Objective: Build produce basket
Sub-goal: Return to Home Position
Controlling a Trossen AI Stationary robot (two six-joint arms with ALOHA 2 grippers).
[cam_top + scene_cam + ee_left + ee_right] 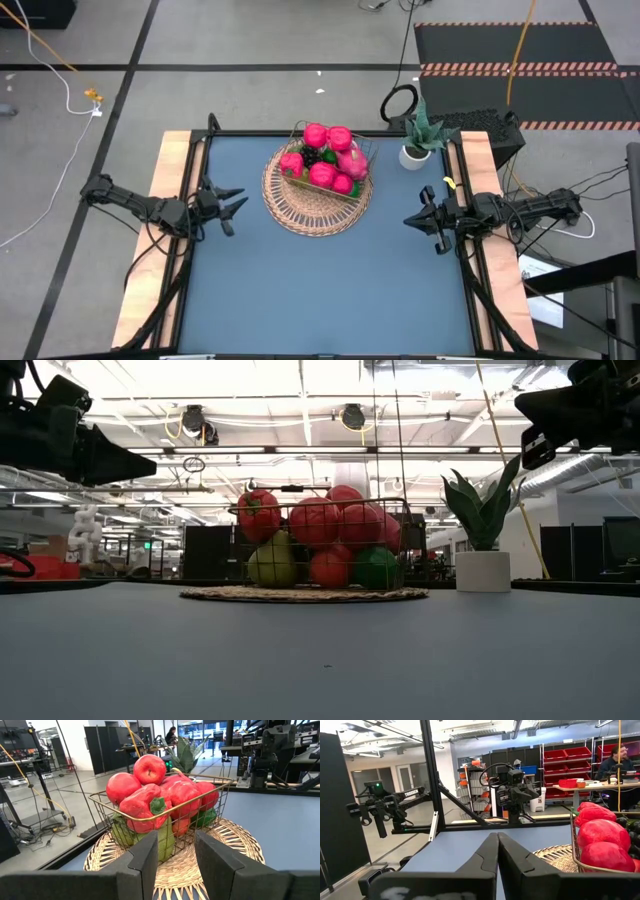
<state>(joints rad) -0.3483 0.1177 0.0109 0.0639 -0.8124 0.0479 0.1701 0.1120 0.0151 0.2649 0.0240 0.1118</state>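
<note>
Blue table seen from above, with grey workshop floor around it and shelving in the room behind. We mark the left gripper just inside the table's left edge; its two fingers stand parted with a clear gap, and nothing lies between them. Straight ahead of those fingertips, near but apart from them, sits the basket: a round woven tray carrying a thin wire frame. We find the produce heaped inside the frame and rising above its rim. Pink-red round pieces and a red pepper lie uppermost, green pieces sit beneath them, and a dark cluster shows near the middle in the high view. We mark the right gripper just inside the table's right edge, fingers pressed together and holding nothing. From this gripper the basket lies ahead and off to one side, farther away than from the left one. Beyond the right gripper, toward the far edge, a plant in a white pot stands near the tray, not touching it. Both grippers hang above the table surface in the low view.
</note>
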